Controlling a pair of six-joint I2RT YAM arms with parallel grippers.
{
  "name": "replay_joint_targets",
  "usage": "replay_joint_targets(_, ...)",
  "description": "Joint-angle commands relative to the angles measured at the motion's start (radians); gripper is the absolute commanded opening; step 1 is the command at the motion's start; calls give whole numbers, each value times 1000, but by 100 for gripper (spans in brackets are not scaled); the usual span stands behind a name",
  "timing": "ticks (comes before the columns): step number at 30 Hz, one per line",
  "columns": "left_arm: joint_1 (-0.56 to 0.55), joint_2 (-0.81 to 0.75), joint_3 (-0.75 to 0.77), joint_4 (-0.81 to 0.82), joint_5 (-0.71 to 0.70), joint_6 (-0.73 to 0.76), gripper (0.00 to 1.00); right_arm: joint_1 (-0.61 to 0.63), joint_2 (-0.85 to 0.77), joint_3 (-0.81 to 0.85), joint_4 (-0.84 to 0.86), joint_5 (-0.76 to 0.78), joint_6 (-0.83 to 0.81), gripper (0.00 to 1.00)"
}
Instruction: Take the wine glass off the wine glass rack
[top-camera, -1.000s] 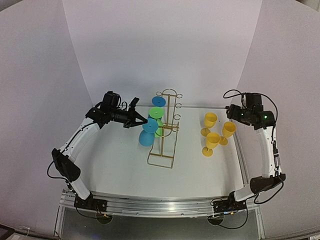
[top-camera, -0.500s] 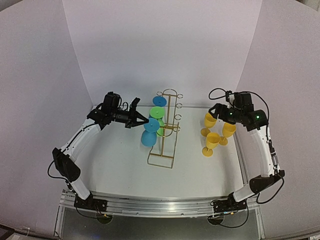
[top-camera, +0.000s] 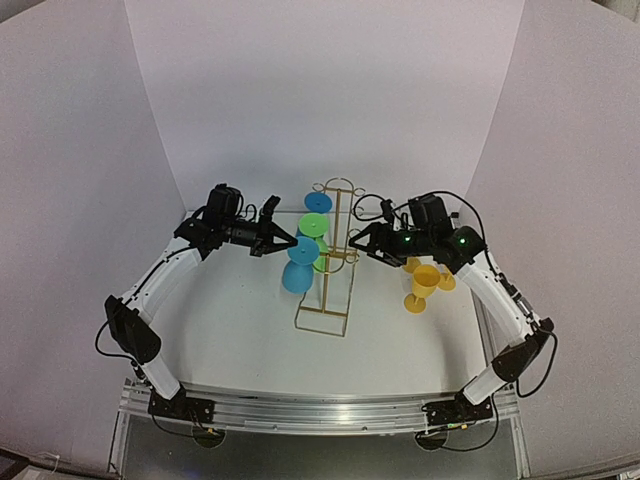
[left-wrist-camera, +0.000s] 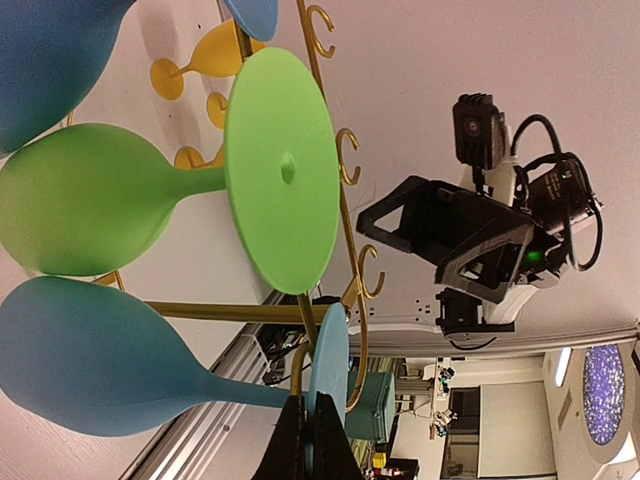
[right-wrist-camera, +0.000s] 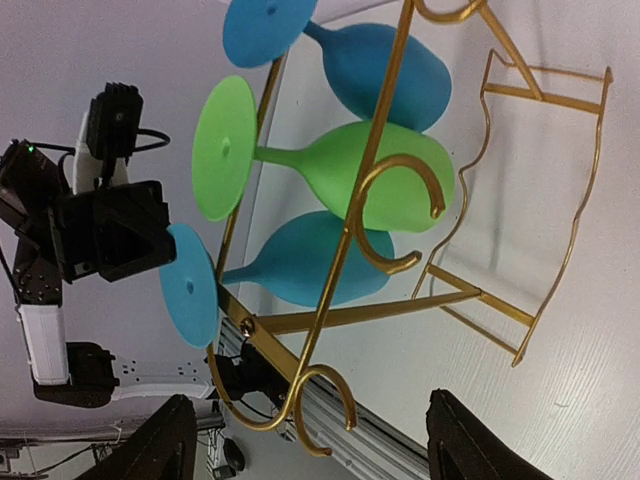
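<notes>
The gold wire wine glass rack (top-camera: 336, 262) stands mid-table with three glasses hung upside down on its left side: a blue one at the top (top-camera: 318, 202), a green one (top-camera: 313, 224) and a lower teal-blue wine glass (top-camera: 296, 272). My left gripper (top-camera: 281, 243) is shut on the rim of the teal-blue glass's round foot (left-wrist-camera: 329, 372). My right gripper (top-camera: 366, 246) is open and empty, close to the rack's right side. In the right wrist view the empty right-side hooks (right-wrist-camera: 318, 408) lie between its fingers (right-wrist-camera: 165, 442).
Several yellow glasses (top-camera: 424, 281) stand on the table right of the rack, under the right arm. White walls close off the back and both sides. The rack's rectangular base (right-wrist-camera: 545, 210) rests on the white table.
My right arm has swung left from above the yellow glasses to the rack's right side. The left gripper and the glasses have not moved.
</notes>
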Motion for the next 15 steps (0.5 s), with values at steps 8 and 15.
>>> replay_joint_targets(8,13,-52,5,30,2,2,0,10,29,-99,147,-178,114,48)
replay_joint_targets(15,19,-59,3,34,5,0,0,10,47,-121,170,-217,138,21)
